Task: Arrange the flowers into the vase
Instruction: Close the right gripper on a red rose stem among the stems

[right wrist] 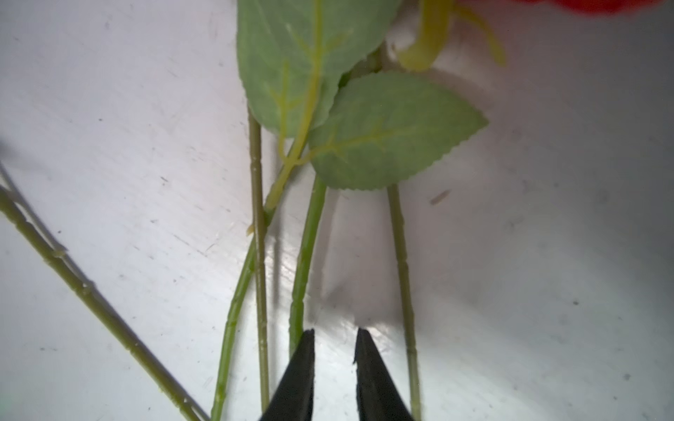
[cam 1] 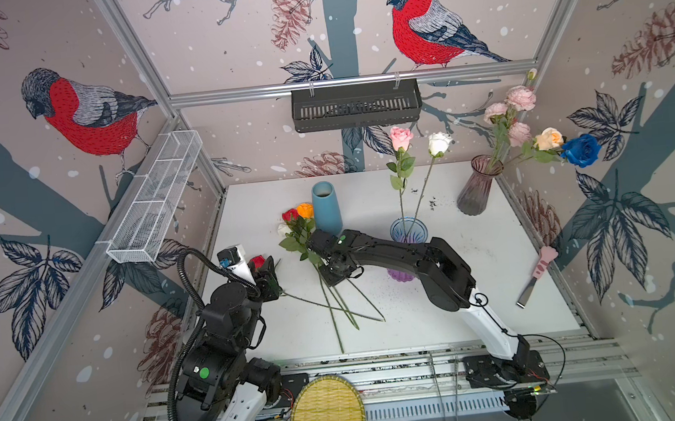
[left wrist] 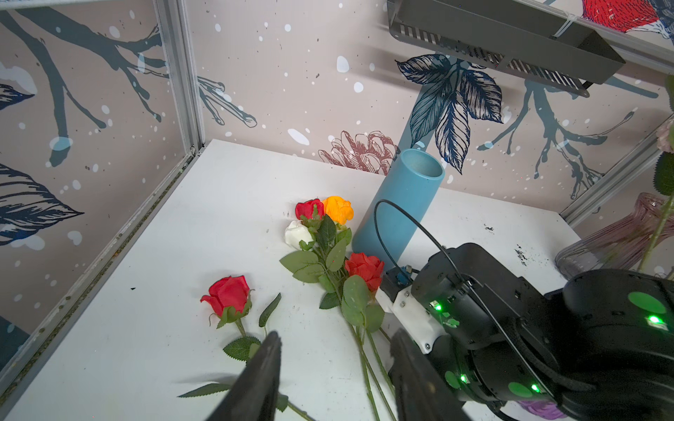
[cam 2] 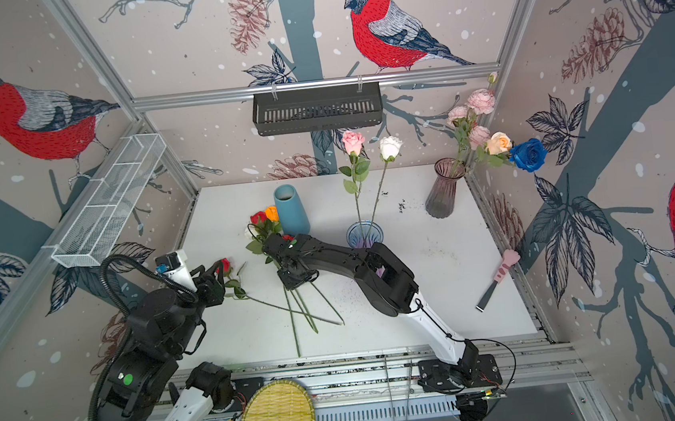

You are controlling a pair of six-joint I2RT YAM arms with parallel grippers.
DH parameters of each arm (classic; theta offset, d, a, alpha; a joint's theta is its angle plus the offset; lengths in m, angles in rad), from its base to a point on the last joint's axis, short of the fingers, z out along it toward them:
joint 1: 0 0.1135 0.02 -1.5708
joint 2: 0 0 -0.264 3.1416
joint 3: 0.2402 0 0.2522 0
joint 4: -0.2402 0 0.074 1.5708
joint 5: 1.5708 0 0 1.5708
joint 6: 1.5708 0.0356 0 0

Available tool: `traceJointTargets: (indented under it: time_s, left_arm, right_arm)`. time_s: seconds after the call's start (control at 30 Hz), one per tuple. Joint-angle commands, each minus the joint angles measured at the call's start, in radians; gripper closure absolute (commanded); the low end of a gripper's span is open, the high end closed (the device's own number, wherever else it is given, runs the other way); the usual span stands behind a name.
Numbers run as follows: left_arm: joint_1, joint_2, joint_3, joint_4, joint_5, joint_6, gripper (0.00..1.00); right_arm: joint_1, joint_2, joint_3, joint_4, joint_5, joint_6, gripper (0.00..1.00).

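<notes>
Five roses (left wrist: 328, 233) lie loose on the table (cam 1: 480, 290), none of them in a vase: four are bunched beside the blue vase (cam 1: 326, 208) and a lone red rose (left wrist: 228, 293) lies apart on the left. Their stems (cam 1: 335, 303) fan out and cross toward the front edge. The step in hand looks like picking one stem from the bunch. Your right gripper (right wrist: 333, 333) is down at the table with its jaws only narrowly apart and nothing between them; one stem runs just beside a fingertip and another lies off to the other side. Next you probably need to widen, shift sideways over a single stem, then close, taking care not to catch its neighbour. Your left gripper (left wrist: 335, 333) hovers over the lone rose's stem, jaws moderately apart, holding nothing. The right wrist view alone shows that empty gap, since both top views hide the fingertips under the wrist. The left wrist view shows the fourth bloom clearly. Only the top views show the clear vase (cam 1: 408, 230) already holding two roses; the left wrist view also catches the purple glass vase (cam 1: 476, 191) already filled.
</notes>
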Motion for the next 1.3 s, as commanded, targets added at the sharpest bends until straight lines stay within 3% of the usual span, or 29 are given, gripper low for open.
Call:
traceJointTargets:
  time_s: [0.0, 0.93, 1.27]
  left_arm:
    - [0.003, -0.001, 0.000, 0.004, -0.006, 0.001, 0.51]
    - [0.008, -0.005, -0.001, 0.005, -0.002, 0.001, 0.51]
    - [0.008, -0.007, -0.002, 0.005, 0.000, 0.002, 0.51]
  right_arm:
    - [0.004, -0.006, 0.006, 0.020, -0.003, 0.011, 0.77]
    - [0.023, 0.018, 0.001, 0.013, 0.025, 0.023, 0.78]
    - [0.022, 0.006, 0.014, 0.006, 0.037, -0.003, 0.91]
